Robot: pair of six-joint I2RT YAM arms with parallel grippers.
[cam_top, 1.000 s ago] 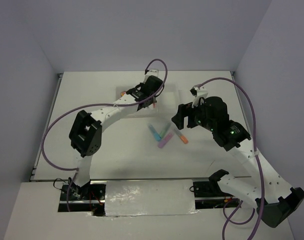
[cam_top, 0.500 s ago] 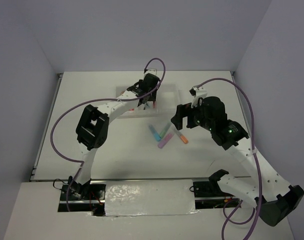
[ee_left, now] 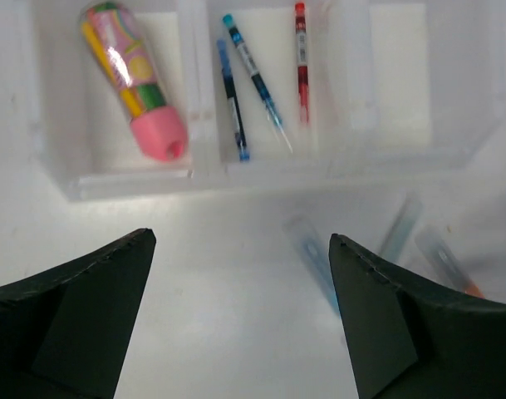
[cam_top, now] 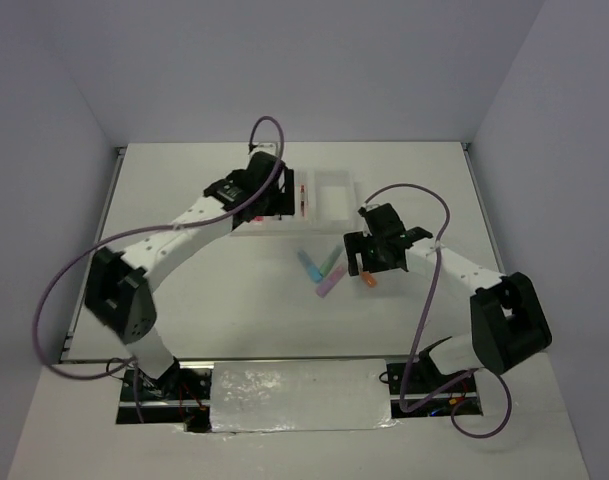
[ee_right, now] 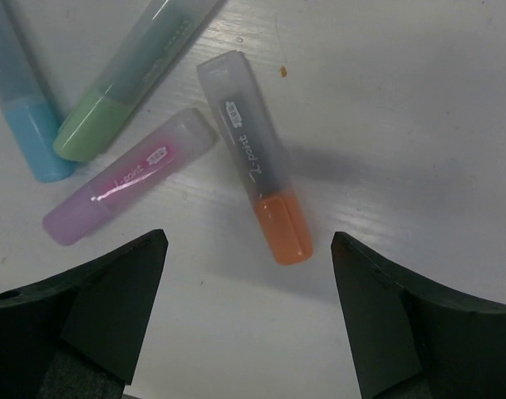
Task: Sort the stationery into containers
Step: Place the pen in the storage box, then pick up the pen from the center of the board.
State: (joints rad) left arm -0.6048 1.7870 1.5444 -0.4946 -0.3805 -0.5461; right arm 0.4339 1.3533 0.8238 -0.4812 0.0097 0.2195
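Note:
The white three-compartment tray (ee_left: 198, 170) (cam_top: 336, 200) lies at the back of the table. In its left cell sits the stubby pink-orange-yellow piece (ee_left: 135, 79). The middle cell holds two blue pens (ee_left: 251, 71) and a red pen (ee_left: 302, 62) (cam_top: 302, 200); the right cell is bare. My left gripper (ee_left: 240, 241) (cam_top: 282, 208) hangs open and empty above the tray. On the table lie the blue (ee_right: 20, 100), teal (ee_right: 128, 75), purple (ee_right: 128, 179) and orange (ee_right: 257, 158) (cam_top: 369, 280) markers. My right gripper (ee_right: 248, 241) (cam_top: 367, 262) stands open, straddling the orange marker's cap end, with nothing held.
The markers (cam_top: 324, 270) cluster in the middle of the table, the purple one almost touching the orange one. Side walls close in left and right. Purple cables loop over both arms.
The left gripper has opened over the tray's middle cell, and its arm has swung left. The right arm has dropped over the orange marker.

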